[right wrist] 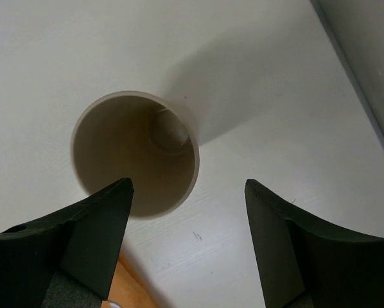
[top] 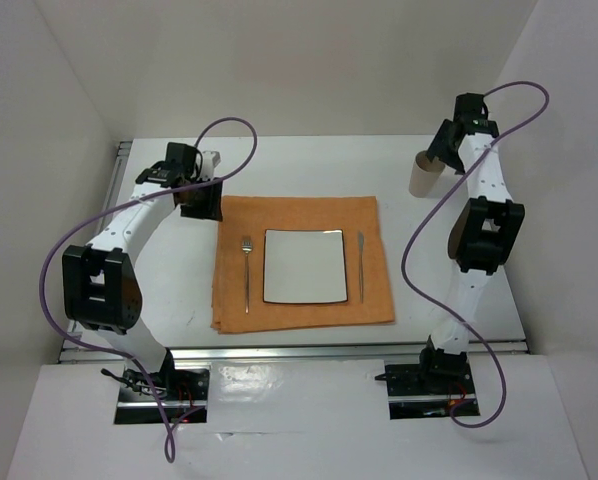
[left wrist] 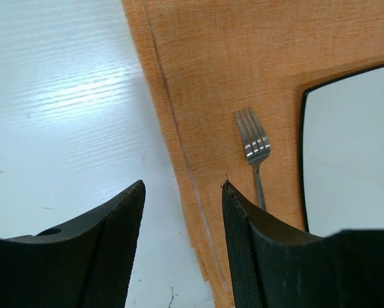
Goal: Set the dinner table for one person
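- While both arms reach over it, the dinner table [top: 309, 165] fills the middle of the top view, a white rectangular top with metal rails along its left and near edges; both arm bases sit at its near edge
- an orange cloth [top: 299, 212] lies flat at the table's centre; its left edge shows several stacked layers in the left wrist view
- a square white plate [top: 302, 265] with a dark rim rests in the middle of the cloth
- a fork [top: 247, 270] lies on the cloth just left of the plate, tines pointing far, apart from the plate's rim
- a knife [top: 360, 265] lies on the cloth just right of the plate, parallel to the fork
- a tan cup [top: 421, 175] stands upright on the bare table past the cloth's far right corner, clear of the cloth; the right wrist view looks straight down into its mouth
- the left gripper [left wrist: 182, 189] hangs over the cloth's far left corner; its fingers are parted with nothing between them; below the gap run the cloth's left edge and bare table, with the fork just to the right
- the right gripper [right wrist: 189, 186] hovers above the cup with its fingers spread wide and gripping nothing; the cup's rim sits toward its left finger; whether that finger touches the rim cannot be told
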`<state>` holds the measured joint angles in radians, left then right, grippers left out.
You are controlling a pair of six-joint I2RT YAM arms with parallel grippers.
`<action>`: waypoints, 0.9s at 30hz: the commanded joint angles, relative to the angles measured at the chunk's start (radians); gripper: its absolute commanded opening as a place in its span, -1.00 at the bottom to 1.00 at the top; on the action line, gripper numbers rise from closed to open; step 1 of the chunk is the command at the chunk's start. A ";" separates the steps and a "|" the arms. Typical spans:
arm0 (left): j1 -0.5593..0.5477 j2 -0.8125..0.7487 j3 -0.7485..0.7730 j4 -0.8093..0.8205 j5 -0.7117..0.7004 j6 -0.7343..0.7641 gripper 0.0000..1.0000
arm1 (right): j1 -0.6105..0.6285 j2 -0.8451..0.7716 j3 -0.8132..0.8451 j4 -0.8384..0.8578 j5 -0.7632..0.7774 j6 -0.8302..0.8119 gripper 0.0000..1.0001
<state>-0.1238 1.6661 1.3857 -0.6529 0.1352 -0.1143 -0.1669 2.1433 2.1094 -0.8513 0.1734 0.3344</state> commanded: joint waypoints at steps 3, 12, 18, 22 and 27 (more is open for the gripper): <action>0.010 0.007 0.041 -0.019 -0.071 0.016 0.17 | -0.006 0.059 0.055 0.038 0.043 -0.055 0.52; 0.010 -0.011 0.010 -0.019 -0.100 0.016 0.17 | -0.016 0.115 0.084 0.052 0.048 -0.055 -0.69; 0.010 -0.011 0.010 -0.019 -0.100 0.025 0.17 | 0.023 -0.022 0.032 0.043 0.097 -0.126 -1.00; 0.010 -0.002 0.019 -0.019 -0.109 0.025 0.17 | 0.121 -0.155 -0.032 0.006 0.106 -0.135 -1.00; 0.019 -0.002 0.010 -0.019 -0.097 0.025 0.17 | 0.280 -0.321 -0.221 -0.003 0.051 -0.075 -1.00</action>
<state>-0.1127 1.6672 1.3914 -0.6739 0.0303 -0.1040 0.0231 1.9491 1.9591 -0.8520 0.2459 0.2310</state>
